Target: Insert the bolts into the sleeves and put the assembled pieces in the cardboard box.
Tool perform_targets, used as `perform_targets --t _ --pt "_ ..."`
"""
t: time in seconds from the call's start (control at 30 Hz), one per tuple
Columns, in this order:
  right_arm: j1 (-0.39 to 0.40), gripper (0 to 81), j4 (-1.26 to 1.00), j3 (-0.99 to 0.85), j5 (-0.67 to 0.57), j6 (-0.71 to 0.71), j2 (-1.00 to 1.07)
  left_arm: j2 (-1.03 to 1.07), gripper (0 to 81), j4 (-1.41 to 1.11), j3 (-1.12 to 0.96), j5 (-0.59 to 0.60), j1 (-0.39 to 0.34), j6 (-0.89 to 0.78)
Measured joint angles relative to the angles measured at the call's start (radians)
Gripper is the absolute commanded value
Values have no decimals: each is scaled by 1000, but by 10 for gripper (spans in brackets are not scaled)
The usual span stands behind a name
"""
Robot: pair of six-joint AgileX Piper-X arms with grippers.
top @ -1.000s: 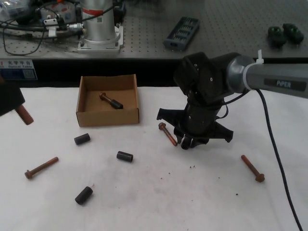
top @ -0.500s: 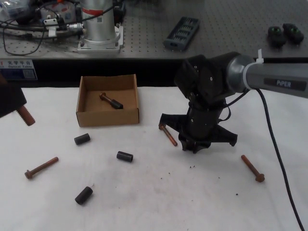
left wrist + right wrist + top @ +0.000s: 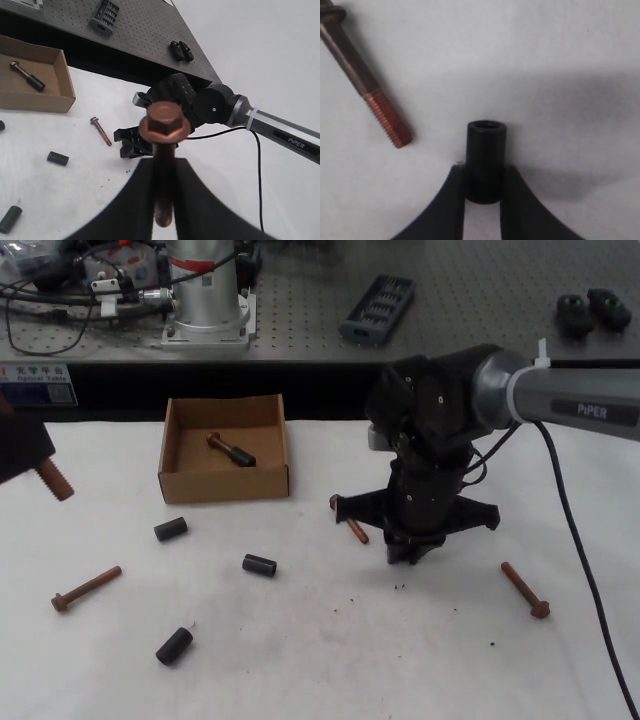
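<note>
On right arm (image 3: 520, 390) — white lettering (image 3: 590, 411); right gripper (image 3: 484, 176) clamps sleeve (image 3: 486, 145).

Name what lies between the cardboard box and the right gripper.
One loose bolt, on the white cloth between cardboard box and right gripper; the high view shows it.

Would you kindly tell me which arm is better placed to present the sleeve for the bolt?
Right: the right pincer is shut on a sleeve, bore end free; the left pincer holds a bolt.
</note>
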Motion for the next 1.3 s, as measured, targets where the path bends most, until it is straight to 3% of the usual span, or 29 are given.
perform_targets --t 0.2,0.33,0.47,0.53,0.63,0.77,0.87,1.03,1.3 --pt "8 36 45 17 86 -189 -46 9 6 0 0 -85 0 84" --pt "10 36 -26 102 101 -264 -193 85 6 -32 0 -70 0 132" --pt "10 36 -138 224 23 -300 -334 263 6 -204 0 29 0 141" --pt "13 36 -231 363 -67 -351 -456 337 6 -389 0 142 0 117" --pt "15 37 -359 527 -176 -390 -587 411 6 -504 0 213 0 83" --pt "16 37 -686 782 -367 -454 -739 553 6 -691 0 331 0 4" --pt "16 37 -912 920 -455 -472 -766 603 6 -750 0 358 0 -32" --pt "16 37 -1147 1044 -499 -477 -745 655 6 -818 0 399 0 -87" --pt "16 37 -1278 1089 -588 -482 -705 756 6 -900 0 528 0 -165"
